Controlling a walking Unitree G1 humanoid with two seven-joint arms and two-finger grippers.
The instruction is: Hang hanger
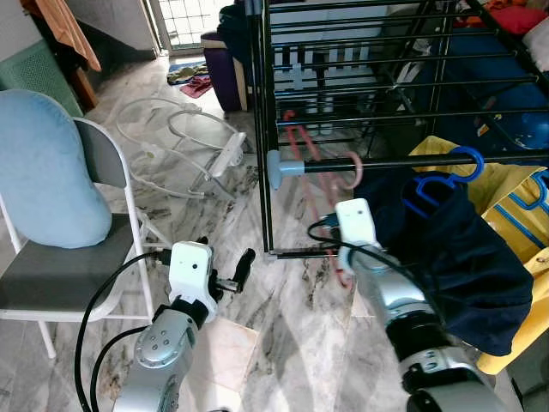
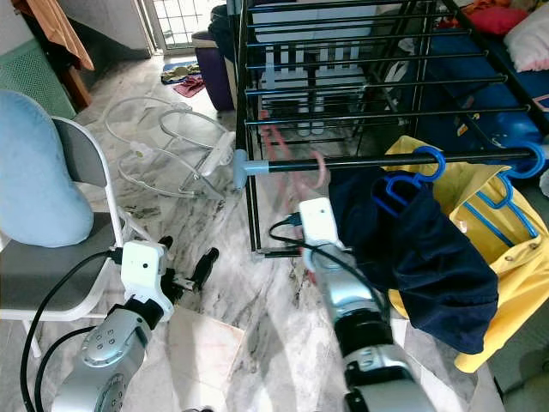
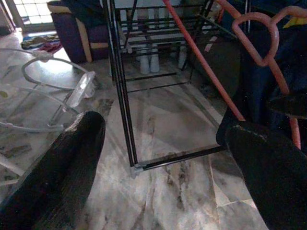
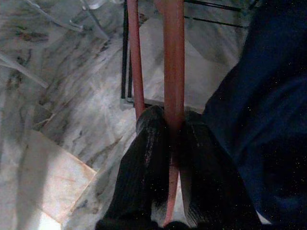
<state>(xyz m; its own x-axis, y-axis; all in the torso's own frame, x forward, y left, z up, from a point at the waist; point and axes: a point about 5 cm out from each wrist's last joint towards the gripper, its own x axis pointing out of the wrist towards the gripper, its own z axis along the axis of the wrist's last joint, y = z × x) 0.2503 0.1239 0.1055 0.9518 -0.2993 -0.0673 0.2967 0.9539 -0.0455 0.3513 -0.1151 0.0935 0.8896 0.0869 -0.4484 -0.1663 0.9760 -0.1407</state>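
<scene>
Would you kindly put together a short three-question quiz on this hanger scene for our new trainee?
1. True or false: the right tool is shut on the pink hanger.
2. Which garment hangs on the blue hanger nearest the pink hanger's hook? A) a yellow jacket B) a dark navy garment C) a white towel
3. Fill in: the left tool is ____ and holds nothing.

Key
1. True: its two fingers pinch the hanger's bar in the right wrist view.
2. B: the dark navy garment; the yellow garment hangs behind it, further along the rail.
3. Open: its fingers stand wide apart above the marble floor.
</scene>
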